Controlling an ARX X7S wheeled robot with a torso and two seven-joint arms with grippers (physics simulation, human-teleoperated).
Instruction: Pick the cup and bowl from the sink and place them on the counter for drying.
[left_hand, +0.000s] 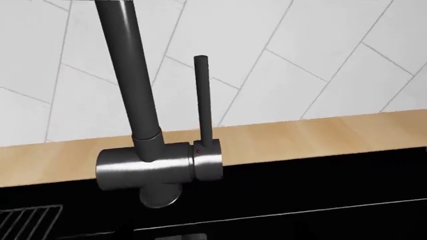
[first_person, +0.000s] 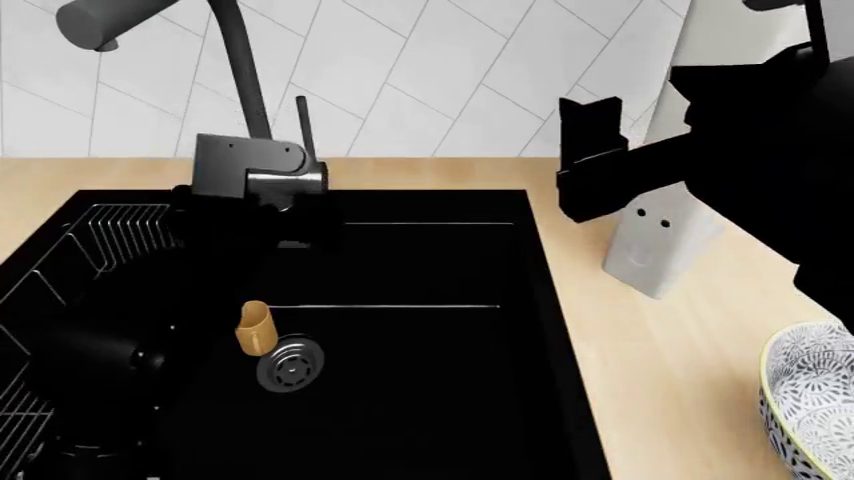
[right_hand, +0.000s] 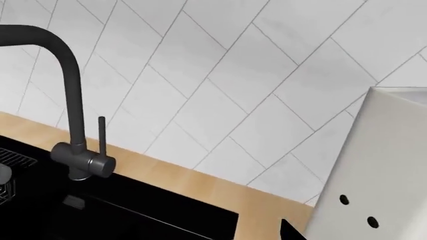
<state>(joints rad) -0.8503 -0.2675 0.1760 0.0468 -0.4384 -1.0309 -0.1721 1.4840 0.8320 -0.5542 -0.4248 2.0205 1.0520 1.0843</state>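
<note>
The tan-orange cup (first_person: 254, 328) stands on the floor of the black sink (first_person: 427, 400), right beside the round metal drain (first_person: 290, 365). The speckled white bowl (first_person: 814, 405) sits on the beige counter (first_person: 654, 380) at the front right, partly cut off by the frame. My left gripper (first_person: 267, 225) is a dark shape raised in front of the faucet, partly hiding its base (left_hand: 157, 167), well behind the cup. Its jaws are lost against the black basin. My right gripper (first_person: 587, 160) hovers above the counter right of the sink, empty, with one fingertip (right_hand: 288, 231) showing off-centre.
The dark gooseneck faucet (first_person: 240, 90) rises at the sink's back, its lever (left_hand: 203, 100) upright. A wire rack (first_person: 80, 240) fills the sink's left side. A white box with two dots (first_person: 654, 245) stands on the counter below my right gripper and also shows in the right wrist view (right_hand: 373, 190).
</note>
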